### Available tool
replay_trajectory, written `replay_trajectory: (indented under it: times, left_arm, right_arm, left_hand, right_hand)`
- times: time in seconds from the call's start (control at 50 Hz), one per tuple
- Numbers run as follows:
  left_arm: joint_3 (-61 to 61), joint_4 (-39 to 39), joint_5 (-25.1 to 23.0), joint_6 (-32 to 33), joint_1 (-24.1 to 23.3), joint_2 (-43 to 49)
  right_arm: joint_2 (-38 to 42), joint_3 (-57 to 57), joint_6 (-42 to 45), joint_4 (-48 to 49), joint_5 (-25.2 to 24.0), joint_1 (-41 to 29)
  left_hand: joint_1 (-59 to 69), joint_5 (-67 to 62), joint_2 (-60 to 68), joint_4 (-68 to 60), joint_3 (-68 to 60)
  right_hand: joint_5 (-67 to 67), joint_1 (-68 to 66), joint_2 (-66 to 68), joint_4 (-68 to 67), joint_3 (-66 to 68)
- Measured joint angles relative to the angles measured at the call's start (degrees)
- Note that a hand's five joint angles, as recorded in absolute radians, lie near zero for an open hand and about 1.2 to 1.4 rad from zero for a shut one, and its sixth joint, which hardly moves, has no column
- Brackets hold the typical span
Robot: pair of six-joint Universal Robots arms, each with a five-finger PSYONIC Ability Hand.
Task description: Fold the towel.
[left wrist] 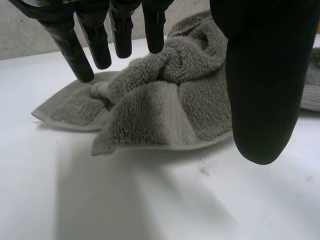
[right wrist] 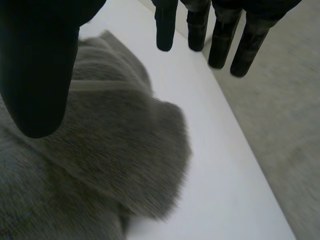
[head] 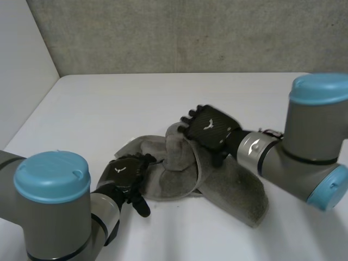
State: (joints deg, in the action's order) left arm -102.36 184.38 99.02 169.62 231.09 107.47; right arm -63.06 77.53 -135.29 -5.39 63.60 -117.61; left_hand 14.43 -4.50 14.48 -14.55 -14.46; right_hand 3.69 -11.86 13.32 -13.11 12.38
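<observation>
Grey terry is bunching up on the white table (head: 98,103): the towel (head: 234,187) is lying crumpled and twisted near the middle, not flat. I am holding my right hand (head: 211,129) over its raised hump, fingers straight and apart from the thumb, gripping nothing. My left hand (head: 124,173) is hanging equally spread beside the hemmed edge (left wrist: 165,146). I am judging that flattening comes first, so I am aiming each hand at a separate corner.

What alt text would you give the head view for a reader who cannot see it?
A grey towel lies crumpled on the white table. The left hand, open, is at its left edge; the right hand, open, is over its bunched middle.
</observation>
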Motion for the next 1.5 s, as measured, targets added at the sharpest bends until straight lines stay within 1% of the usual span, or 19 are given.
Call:
replay_trajectory:
  times: [0.08,0.14,0.16,0.2,0.26,0.36,0.52,0.64,0.7,0.72,0.84,0.86,1.02,1.04,1.08,1.1,1.3,1.36,1.5]
  left_arm:
    - [0.2,1.1,0.6,0.0,-0.3,1.3]
    - [0.4,1.6,0.8,0.0,-0.3,1.5]
    - [0.4,1.7,0.8,-0.1,-0.3,1.5]
    - [0.5,2.0,0.7,-0.3,-0.3,1.7]
    - [0.7,2.6,0.7,-0.6,-0.5,2.1]
    - [1.2,4.6,0.7,-0.8,-1.3,3.4]
    - [5.3,9.5,0.9,-1.0,-3.7,7.9]
    - [9.1,10.3,1.2,-1.1,-4.6,11.3]
    - [10.7,10.4,1.2,-1.1,-4.8,12.8]
    - [11.7,10.6,1.2,-1.0,-4.9,14.2]
    - [13.0,12.1,1.6,-0.7,-4.9,16.3]
    - [13.0,12.7,1.9,-0.6,-4.8,16.4]
    - [12.0,13.7,3.6,-0.2,-4.5,13.4]
    - [10.8,13.4,3.8,-0.1,-4.3,10.8]
    - [10.3,13.2,3.9,0.0,-4.2,9.9]
    - [8.2,12.5,3.9,0.7,-3.8,6.3]
    - [-0.7,9.6,3.5,10.1,-2.6,-3.4]
    - [-3.8,8.8,3.5,14.8,-2.4,-5.6]
    - [-6.7,7.5,3.5,17.6,-2.7,-8.3]
  right_arm:
    - [3.5,1.3,2.7,3.8,-3.4,-1.2]
    - [5.8,1.2,6.0,5.2,-3.0,-1.6]
    - [6.4,1.0,7.0,5.5,-2.6,-1.7]
    - [7.7,0.1,9.3,6.0,-1.1,-2.0]
    - [8.0,-0.7,9.1,6.6,0.5,-2.4]
    - [5.6,-0.8,3.5,7.4,1.7,-3.0]
    - [0.0,1.2,-12.8,7.7,3.5,-3.6]
    - [-1.4,1.8,-17.8,7.4,6.8,-3.6]
    - [-1.7,1.9,-19.5,7.3,8.8,-3.5]
    - [-1.9,2.1,-20.7,7.0,10.2,-3.4]
    - [-2.2,2.3,-23.2,5.9,11.6,-3.1]
    - [-2.3,2.4,-23.9,5.4,11.7,-3.0]
    - [-2.5,2.4,-25.9,3.2,11.1,-2.8]
    - [-2.6,2.0,-26.2,1.8,10.7,-2.7]
    - [-2.6,1.9,-26.2,1.4,10.6,-2.6]
    - [-2.7,0.9,-26.4,-0.5,9.9,-2.0]
    - [-0.3,-9.3,-26.6,-7.8,1.5,3.9]
    - [3.9,-16.4,-26.3,-12.1,-3.5,5.4]
    - [11.8,-25.7,-24.1,-18.8,-8.3,5.6]
  left_hand:
    - [0.0,0.0,0.0,0.0,0.0]
    - [0.0,0.0,0.0,0.0,0.0]
    - [0.0,0.0,0.0,0.0,0.0]
    - [0.0,0.0,0.0,0.0,0.0]
    - [0.0,0.0,0.0,0.0,0.0]
    - [0.0,0.1,0.0,0.1,0.0]
    - [0.0,0.0,0.0,0.0,0.0]
    - [2.3,-2.0,2.4,-1.9,-2.0]
    - [8.9,-8.2,8.7,-8.1,-8.1]
    - [22.1,-20.8,20.7,-20.6,-20.7]
    - [41.9,-43.1,43.3,-43.2,-43.3]
    - [49.5,-50.0,50.6,-50.1,-50.1]
    - [51.1,-52.6,53.5,-53.4,-53.3]
    - [51.8,-53.5,54.4,-54.4,-54.2]
    - [51.8,-53.5,54.4,-54.4,-54.2]
    - [51.8,-53.8,54.7,-54.7,-54.5]
    - [52.1,-54.0,55.0,-55.1,-54.8]
    - [52.1,-54.0,55.0,-55.1,-54.8]
    - [52.1,-54.0,55.0,-55.2,-54.8]
  right_hand:
    - [5.2,-4.9,5.5,-6.2,6.9]
    - [21.1,-21.1,23.0,-23.2,24.0]
    - [21.1,-21.1,23.0,-23.2,24.0]
    - [47.4,-42.2,51.2,-50.6,51.1]
    - [50.6,-42.6,53.7,-54.8,55.0]
    - [50.6,-42.6,53.8,-54.9,55.0]
    - [51.0,-42.6,53.8,-55.1,55.0]
    - [51.0,-42.6,53.7,-55.1,55.0]
    - [51.1,-42.6,53.8,-55.1,55.0]
    - [51.1,-42.6,53.8,-55.1,55.0]
    - [51.2,-42.6,53.8,-55.1,55.0]
    - [51.2,-42.6,53.8,-55.1,55.0]
    - [46.7,-38.6,47.7,-47.9,48.5]
    - [22.5,-18.5,21.5,-22.5,23.3]
    - [17.6,-14.6,17.6,-17.7,18.5]
    - [5.7,-5.5,6.3,-6.4,7.2]
    - [3.0,-3.8,5.1,-3.7,4.6]
    - [2.9,-3.8,5.1,-3.7,4.6]
    - [2.9,-3.8,5.1,-3.7,4.6]
